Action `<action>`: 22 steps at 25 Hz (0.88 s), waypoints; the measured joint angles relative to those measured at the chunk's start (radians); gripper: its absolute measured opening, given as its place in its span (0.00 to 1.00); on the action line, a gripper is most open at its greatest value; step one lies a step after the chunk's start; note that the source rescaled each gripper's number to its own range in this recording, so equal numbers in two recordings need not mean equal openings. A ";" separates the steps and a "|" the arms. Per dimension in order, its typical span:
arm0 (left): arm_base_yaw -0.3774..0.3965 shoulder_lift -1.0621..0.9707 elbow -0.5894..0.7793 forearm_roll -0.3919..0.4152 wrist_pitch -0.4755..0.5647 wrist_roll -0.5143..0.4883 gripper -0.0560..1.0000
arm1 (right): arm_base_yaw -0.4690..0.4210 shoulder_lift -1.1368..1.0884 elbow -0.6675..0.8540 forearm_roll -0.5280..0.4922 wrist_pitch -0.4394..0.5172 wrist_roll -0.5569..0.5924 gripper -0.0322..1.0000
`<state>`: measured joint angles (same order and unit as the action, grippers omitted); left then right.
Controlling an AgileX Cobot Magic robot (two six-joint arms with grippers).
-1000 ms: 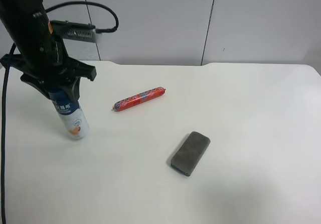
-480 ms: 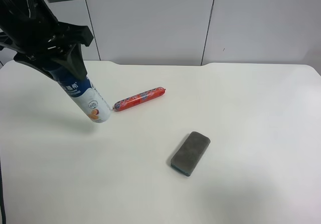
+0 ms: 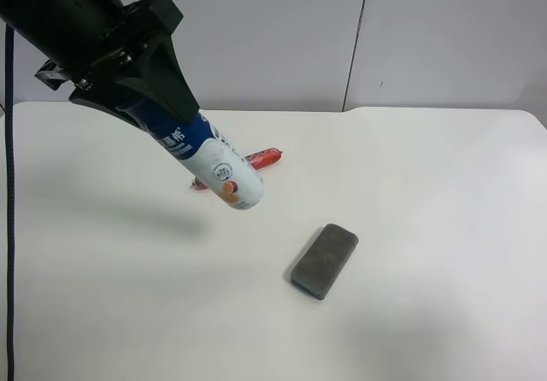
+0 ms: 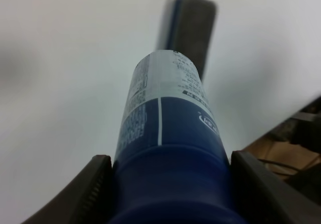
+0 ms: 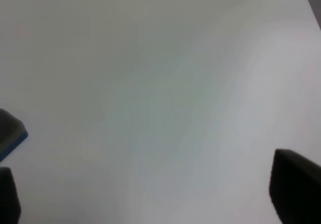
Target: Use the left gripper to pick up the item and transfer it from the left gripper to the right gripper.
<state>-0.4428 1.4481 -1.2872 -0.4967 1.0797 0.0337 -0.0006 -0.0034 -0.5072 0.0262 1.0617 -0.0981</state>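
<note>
above the table [image 3: 427, 193], the left gripper [image 4: 168, 194] clamps the tilted bottle [image 3: 218, 169] — right gripper [image 5: 153, 189] spread apart.

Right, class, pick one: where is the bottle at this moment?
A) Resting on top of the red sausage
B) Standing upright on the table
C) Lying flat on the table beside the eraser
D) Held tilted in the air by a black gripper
D: the left gripper clamps the bottle at its capped end, so it hangs slanted, base downward, above the table.
</note>
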 joint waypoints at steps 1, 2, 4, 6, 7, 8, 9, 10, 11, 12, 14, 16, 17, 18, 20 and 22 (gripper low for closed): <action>0.000 0.000 0.000 -0.020 -0.008 0.014 0.05 | 0.000 0.000 0.000 0.000 0.000 0.000 0.99; 0.000 0.000 0.000 -0.033 -0.012 0.030 0.05 | 0.000 0.000 0.000 0.000 0.000 0.000 0.99; 0.000 0.000 0.000 -0.054 -0.018 0.054 0.05 | 0.000 0.000 0.000 0.000 0.000 0.000 0.99; 0.000 0.000 0.000 -0.065 -0.019 0.070 0.05 | 0.000 0.000 0.000 0.000 0.000 0.000 0.99; 0.000 0.000 0.000 -0.075 -0.019 0.080 0.05 | 0.000 0.000 0.000 0.000 0.000 0.000 0.99; 0.000 0.000 0.000 -0.086 -0.019 0.088 0.05 | 0.000 0.000 0.000 0.000 0.000 0.000 0.99; 0.000 0.000 0.000 -0.098 -0.020 0.100 0.05 | 0.000 0.000 0.000 0.000 0.000 0.000 0.99; 0.000 0.000 0.000 -0.108 -0.021 0.112 0.05 | 0.000 0.000 0.000 0.000 0.000 0.000 0.99; 0.000 0.000 0.000 -0.123 -0.023 0.122 0.05 | 0.000 0.000 0.000 0.000 0.000 0.000 0.99; 0.000 0.000 0.000 -0.138 -0.025 0.132 0.05 | 0.000 0.000 0.000 0.000 0.000 0.000 0.99; 0.000 0.000 0.000 -0.166 -0.025 0.155 0.05 | 0.000 0.000 0.000 0.000 0.000 0.000 0.99; 0.000 0.001 0.000 -0.192 -0.024 0.173 0.05 | 0.000 0.000 0.000 0.000 0.000 0.000 0.99; 0.000 0.002 0.000 -0.202 -0.021 0.181 0.05 | 0.000 0.000 0.000 0.000 0.000 0.000 0.99; 0.000 0.002 0.000 -0.209 -0.019 0.187 0.05 | 0.000 0.000 0.000 0.000 0.000 0.000 0.99; 0.000 0.002 0.000 -0.215 -0.008 0.194 0.05 | 0.000 0.000 0.000 0.000 0.000 0.000 0.99; 0.000 0.002 0.000 -0.217 0.006 0.199 0.05 | 0.000 0.000 0.000 0.000 0.000 0.000 0.99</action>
<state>-0.4428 1.4501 -1.2872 -0.7141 1.0852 0.2332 -0.0006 -0.0034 -0.5072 0.0262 1.0617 -0.0981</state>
